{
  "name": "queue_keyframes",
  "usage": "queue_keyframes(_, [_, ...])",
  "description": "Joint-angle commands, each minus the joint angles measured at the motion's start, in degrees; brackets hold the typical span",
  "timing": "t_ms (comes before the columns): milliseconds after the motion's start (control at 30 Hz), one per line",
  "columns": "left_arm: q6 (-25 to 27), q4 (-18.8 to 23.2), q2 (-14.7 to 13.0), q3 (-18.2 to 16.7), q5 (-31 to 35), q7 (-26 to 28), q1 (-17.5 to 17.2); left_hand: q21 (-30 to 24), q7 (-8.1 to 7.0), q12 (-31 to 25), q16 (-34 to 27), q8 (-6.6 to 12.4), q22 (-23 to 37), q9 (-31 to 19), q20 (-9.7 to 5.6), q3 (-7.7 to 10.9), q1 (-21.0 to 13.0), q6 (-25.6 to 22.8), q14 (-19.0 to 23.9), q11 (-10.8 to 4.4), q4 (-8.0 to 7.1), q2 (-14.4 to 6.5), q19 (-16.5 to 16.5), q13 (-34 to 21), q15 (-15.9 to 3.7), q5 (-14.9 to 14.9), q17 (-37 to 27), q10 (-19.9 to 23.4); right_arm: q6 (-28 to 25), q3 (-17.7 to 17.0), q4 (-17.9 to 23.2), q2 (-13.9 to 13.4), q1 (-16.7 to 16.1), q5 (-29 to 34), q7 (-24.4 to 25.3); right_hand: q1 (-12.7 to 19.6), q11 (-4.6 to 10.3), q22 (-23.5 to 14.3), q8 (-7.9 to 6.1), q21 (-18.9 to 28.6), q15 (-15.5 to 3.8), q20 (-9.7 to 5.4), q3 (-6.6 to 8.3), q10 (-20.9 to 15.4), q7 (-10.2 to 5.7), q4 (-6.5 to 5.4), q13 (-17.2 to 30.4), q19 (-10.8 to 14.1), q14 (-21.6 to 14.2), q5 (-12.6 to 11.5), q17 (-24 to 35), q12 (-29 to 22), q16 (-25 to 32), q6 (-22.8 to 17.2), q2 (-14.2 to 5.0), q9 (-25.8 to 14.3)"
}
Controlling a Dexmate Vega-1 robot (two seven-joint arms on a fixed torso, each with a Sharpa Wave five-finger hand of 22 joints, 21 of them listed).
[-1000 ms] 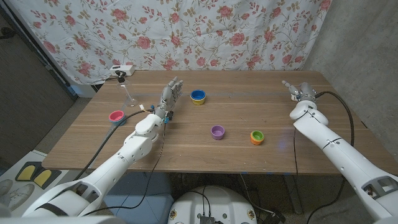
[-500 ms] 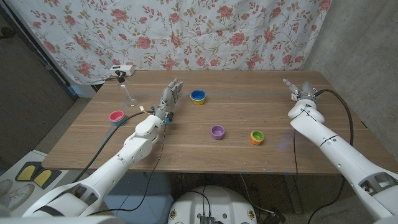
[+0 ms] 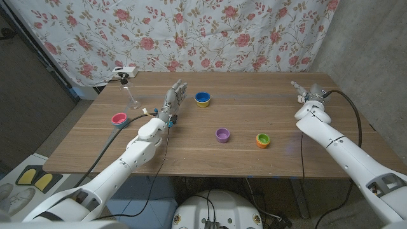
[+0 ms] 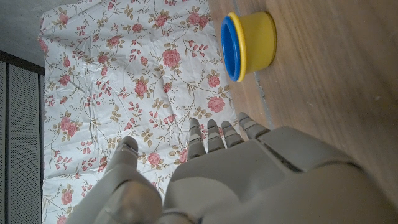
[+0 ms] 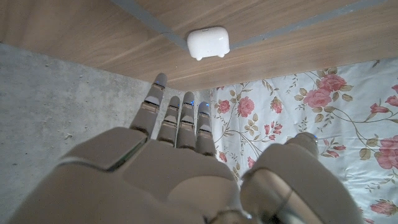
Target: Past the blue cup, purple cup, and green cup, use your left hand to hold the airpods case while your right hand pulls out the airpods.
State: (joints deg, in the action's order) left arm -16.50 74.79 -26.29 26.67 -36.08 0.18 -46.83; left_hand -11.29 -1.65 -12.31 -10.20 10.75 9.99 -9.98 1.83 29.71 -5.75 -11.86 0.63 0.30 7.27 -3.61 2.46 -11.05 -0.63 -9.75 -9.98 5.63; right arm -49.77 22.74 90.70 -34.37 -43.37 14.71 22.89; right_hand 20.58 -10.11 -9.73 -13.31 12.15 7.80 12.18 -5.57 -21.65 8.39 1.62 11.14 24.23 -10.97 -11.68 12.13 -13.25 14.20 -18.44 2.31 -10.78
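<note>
The airpods case [image 5: 208, 43] is seen lying closed on the wooden table [image 3: 191, 143], apart from and just ahead of the right hand [image 5: 180, 168], whose fingers are being held straight, holding nothing. Versus a second ago, the right hand is being shifted slightly; the left hand [image 3: 173, 102] is being kept upright, fingers extended, near the blue cup [image 3: 202, 98], with purple cup [image 3: 222, 135] and green cup [image 3: 262, 140] unmoved.

Two glossy white, rounded arm shells taper toward the wrists, each with a black cable running along it. The left hand [image 3: 173, 100] and right hand [image 3: 305, 93] are matte grey-beige, with segmented fingers; small blue lights glow at the right hand's fingertips [image 5: 189, 102].
</note>
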Motion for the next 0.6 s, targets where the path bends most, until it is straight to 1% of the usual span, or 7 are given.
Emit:
queue_keyframes(33, [-0.11,0.42,0.09,-0.03,-0.32,-0.49,-0.09,-0.19,-0.11,-0.14,-0.42,-0.29,0.14,-0.20,-0.05,0.29,0.20,0.23,0.67,0.19,0.04,-0.12,0.59,-0.27,-0.19,-0.26,-0.18,0.29,-1.43,-0.10,0.01,-0.25,0.34,-0.96,-2.11,-0.68,-0.25,-0.32,0.40,-0.29,0.11,0.01,-0.46,0.01,2.71,-0.26,0.02,-0.04,-0.05,-0.34,0.28,0.07,-0.19,0.25,-0.08,-0.17])
queue_keyframes(133, [0.03,0.67,0.08,-0.06,-0.17,-0.11,-0.12,-0.17,-0.05,-0.15,-0.41,-0.28,0.14,-0.20,-0.07,0.29,0.21,0.25,0.69,0.50,0.04,-0.10,0.57,-0.27,-0.19,-0.26,-0.18,0.34,-1.77,-0.09,-0.09,-0.41,0.41,-1.13,-2.51,-0.78,-0.30,-0.32,0.42,-0.31,0.11,0.00,-0.50,0.04,2.77,-0.31,0.03,-0.04,-0.13,-0.38,0.29,0.13,-0.18,0.21,-0.10,-0.18])
queue_keyframes(267, [0.27,0.69,0.26,0.11,-0.07,-0.03,0.06,-0.14,-0.08,-0.17,-0.41,-0.28,0.13,-0.20,-0.10,0.29,0.22,0.27,0.69,0.24,0.04,-0.09,0.54,-0.27,-0.21,-0.27,-0.18,0.40,-2.04,0.00,-0.19,-0.58,0.49,-1.22,-2.79,-0.86,-0.42,-0.32,0.39,-0.35,0.08,-0.01,-0.55,0.00,2.70,-0.35,0.04,-0.04,-0.13,-0.43,0.29,0.16,-0.22,0.01,-0.13,-0.19])
queue_keyframes(333, [-0.97,-1.63,2.02,-0.61,-4.25,-4.56,0.42,-0.12,-0.09,-0.17,-0.40,-0.30,0.13,-0.20,-0.08,0.29,0.22,0.35,0.69,0.06,0.05,-0.09,0.53,-0.28,-0.23,-0.27,-0.18,0.43,-2.28,0.44,-0.33,-1.03,0.81,-1.35,-3.84,-0.95,-0.23,-0.33,0.29,-0.41,-0.06,0.00,-0.59,0.03,2.41,-0.41,0.06,-0.09,-0.12,-0.49,0.29,0.23,-0.27,-0.34,-0.19,-0.22])
queue_keyframes(400, [-0.21,0.35,0.54,0.20,-0.05,-0.27,0.22,-0.10,-0.24,-0.15,-0.40,-0.37,0.13,-0.20,0.02,0.29,0.22,0.56,0.71,0.25,0.05,-0.08,0.50,-0.28,-0.19,-0.27,-0.18,0.40,-2.33,0.95,-0.75,-1.15,1.11,-1.12,-4.06,-1.04,0.17,-0.34,0.34,-0.48,-0.18,0.00,-0.61,0.00,1.83,-0.48,0.11,-0.16,-0.09,-0.57,0.30,0.28,-0.33,-0.38,-0.34,-0.25])
queue_keyframes(500, [-0.28,-0.38,1.00,0.11,-1.03,-1.36,0.51,-0.10,-0.32,-0.15,-0.41,-0.39,0.13,-0.20,0.02,0.29,0.22,0.65,0.74,0.27,0.06,-0.08,0.51,-0.28,-0.19,-0.27,-0.18,0.40,-2.83,1.60,-1.43,-1.07,1.60,-0.67,-4.08,-1.00,0.33,-0.34,0.62,-0.61,-0.12,0.00,-0.59,0.65,1.83,-0.50,0.19,-0.33,0.38,-0.69,0.29,0.61,-0.60,0.07,-0.54,-0.29])
queue_keyframes(600, [-0.04,0.14,0.87,0.09,-0.69,-0.42,0.26,-0.09,-0.47,-0.13,-0.41,-0.43,0.13,-0.20,0.03,0.30,0.22,0.79,0.77,0.36,0.06,-0.07,0.53,-0.28,-0.18,-0.27,-0.18,0.36,-3.25,2.20,-2.22,-1.17,2.23,-0.43,-4.63,-0.80,0.46,-0.36,1.20,-0.82,-0.10,0.02,-0.54,2.11,1.72,-0.44,0.30,-0.71,1.45,-0.85,0.27,1.25,-1.14,1.32,-0.78,-0.36])
